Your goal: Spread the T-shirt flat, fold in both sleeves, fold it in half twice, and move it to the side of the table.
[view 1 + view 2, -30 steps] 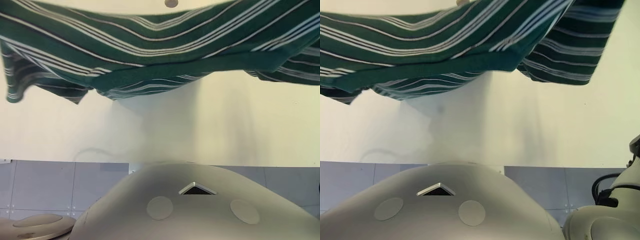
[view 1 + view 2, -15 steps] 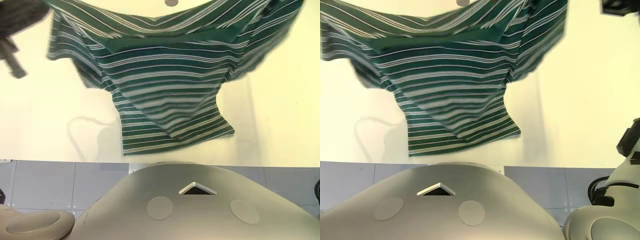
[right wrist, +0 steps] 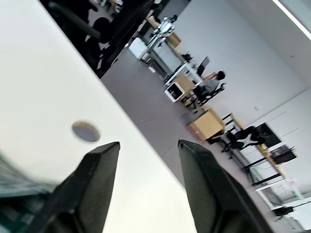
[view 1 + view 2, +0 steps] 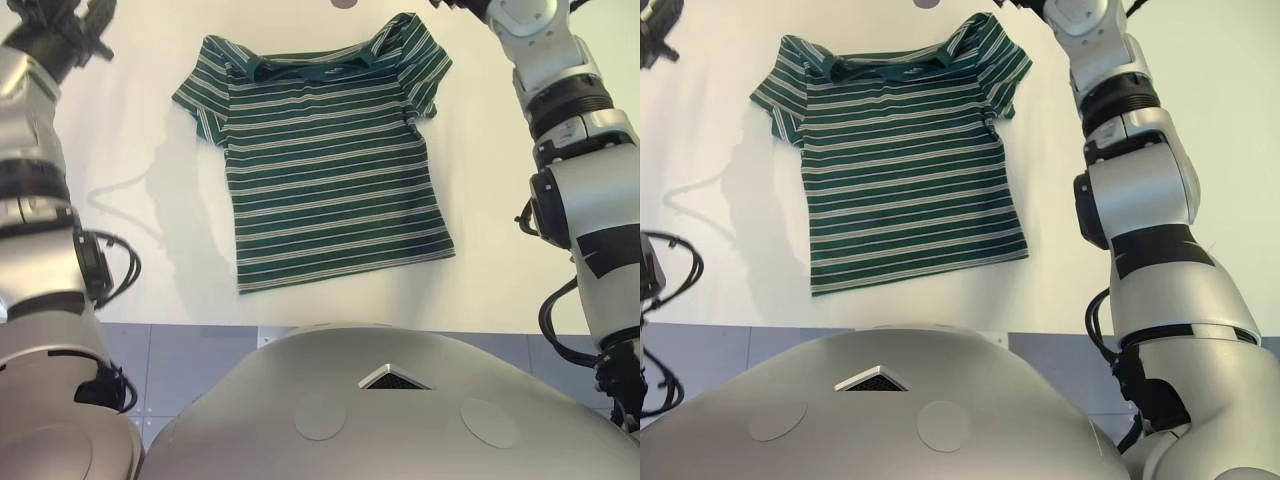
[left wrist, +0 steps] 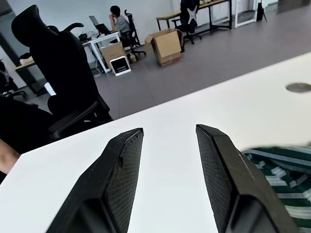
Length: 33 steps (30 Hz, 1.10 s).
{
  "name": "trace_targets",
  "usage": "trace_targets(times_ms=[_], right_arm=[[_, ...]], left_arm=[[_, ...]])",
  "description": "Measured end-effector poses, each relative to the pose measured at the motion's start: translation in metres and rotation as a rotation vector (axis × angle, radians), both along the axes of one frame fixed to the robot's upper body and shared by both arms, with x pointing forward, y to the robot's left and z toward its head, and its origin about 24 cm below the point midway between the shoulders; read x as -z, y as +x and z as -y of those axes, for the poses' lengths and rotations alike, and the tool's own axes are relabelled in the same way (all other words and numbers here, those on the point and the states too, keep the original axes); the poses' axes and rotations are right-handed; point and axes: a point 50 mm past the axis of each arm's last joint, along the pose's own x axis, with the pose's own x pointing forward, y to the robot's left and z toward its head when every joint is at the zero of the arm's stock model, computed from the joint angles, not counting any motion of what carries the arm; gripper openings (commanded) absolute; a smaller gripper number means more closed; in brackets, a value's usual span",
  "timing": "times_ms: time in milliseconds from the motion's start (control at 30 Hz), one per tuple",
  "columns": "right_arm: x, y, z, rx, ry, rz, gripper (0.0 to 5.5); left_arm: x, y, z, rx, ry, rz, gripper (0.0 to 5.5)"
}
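We've got the T-shirt [image 4: 330, 180] lying open on the bench [image 4: 490, 200], collar at the far side, hem close to the near edge, so the spreading looks done. Our left claw [image 5: 168, 132] hangs spread and empty out beyond the left sleeve [image 4: 203, 95]. Our right claw [image 3: 148, 143] is spread and empty too, past the right sleeve [image 4: 425, 70]. Handy spots, we reckon, for taking the sleeves next. Both lie a little rumpled. Bare bench either side gives room to fold inward and slide the shirt aside.
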Motion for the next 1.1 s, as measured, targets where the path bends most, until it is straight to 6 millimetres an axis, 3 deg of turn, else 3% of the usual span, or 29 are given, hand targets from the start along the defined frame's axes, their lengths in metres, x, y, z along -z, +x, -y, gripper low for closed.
trace_targets(times_ms=[33,133,200,267,367,433,533,667,767,867,1000,1033,1100], right_arm=[[0.011,-0.006,0.005,-0.013,0.009,-0.044,2.65],[0.039,-0.036,0.004,-0.203,0.122,-0.21,2.65],[0.041,-0.059,0.006,-0.362,0.18,-0.311,2.65],[0.044,-0.096,0.024,-0.532,0.167,-0.479,2.65],[0.049,-0.137,0.037,-0.684,0.015,-0.668,2.65],[0.061,-0.151,0.04,-0.705,-0.095,-0.744,2.65],[0.059,-0.162,0.039,-0.76,-0.193,-0.774,2.65],[0.053,-0.19,0.045,-0.864,-0.293,-0.896,2.65],[0.048,-0.214,0.048,-0.919,-0.283,-1.032,2.65],[0.032,-0.206,0.045,-0.883,-0.178,-1.038,2.65],[-0.005,-0.135,0.037,-0.709,0.034,-0.77,2.65],[-0.005,-0.12,0.03,-0.668,0.071,-0.714,2.65],[0.012,-0.1,0.022,-0.577,0.075,-0.682,2.65]], left_arm=[[0.011,-0.012,0.005,0.047,0.013,-0.031,2.8],[0.039,-0.066,0.046,0.325,0.051,-0.136,3.29],[0.046,-0.097,0.071,0.489,0.052,-0.199,3.66],[0.045,-0.125,0.095,0.637,0.05,-0.25,3.93],[0.043,-0.143,0.113,0.744,0.064,-0.301,4.58],[0.053,-0.152,0.114,0.758,0.101,-0.364,4.88],[0.063,-0.16,0.11,0.79,0.181,-0.448,5.36],[0.058,-0.188,0.113,0.944,0.194,-0.601,5.36],[0.048,-0.198,0.116,0.978,0.175,-0.663,5.36],[0.033,-0.186,0.102,0.904,0.198,-0.669,5.36],[-0.018,-0.14,0.093,0.78,0.133,-0.412,5.36],[-0.026,-0.126,0.093,0.755,0.107,-0.349,5.36],[-0.019,-0.097,0.091,0.694,0.028,-0.328,5.36]])
